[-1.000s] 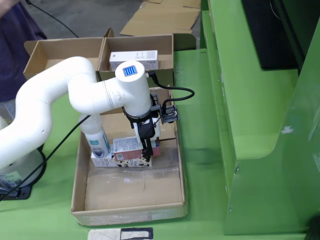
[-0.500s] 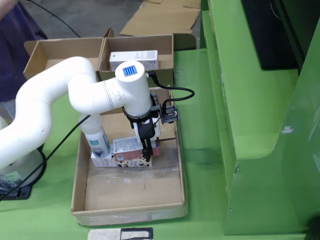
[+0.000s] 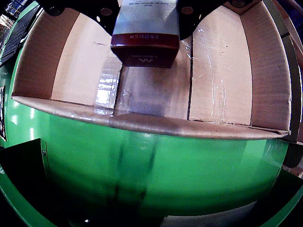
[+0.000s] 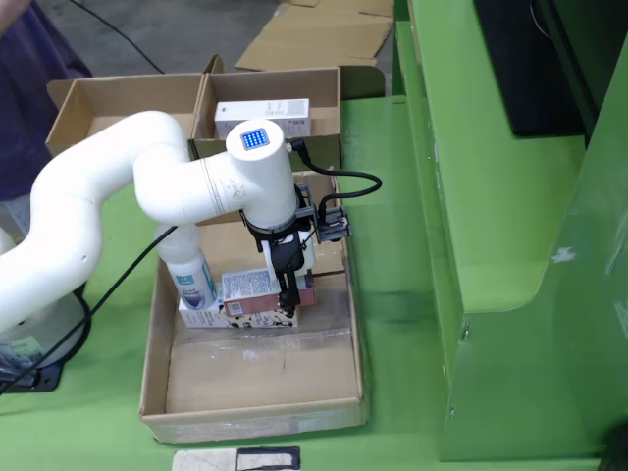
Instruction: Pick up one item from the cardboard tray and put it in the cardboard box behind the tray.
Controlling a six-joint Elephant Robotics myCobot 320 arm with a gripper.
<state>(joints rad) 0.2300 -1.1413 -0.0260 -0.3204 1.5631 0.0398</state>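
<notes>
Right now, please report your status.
Gripper shut on red carton, above cardboard tray. Cardboard box behind. Bottle beside; nothing blocking.

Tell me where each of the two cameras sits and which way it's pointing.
image: rides on the gripper, looking down into the tray and the green table; only dark gripper parts show, around a red-ended carton.
image2: fixed, high in front of the table, looking down at the white arm, the tray and the boxes behind.
Shared: tray, gripper, probably the carton.
</notes>
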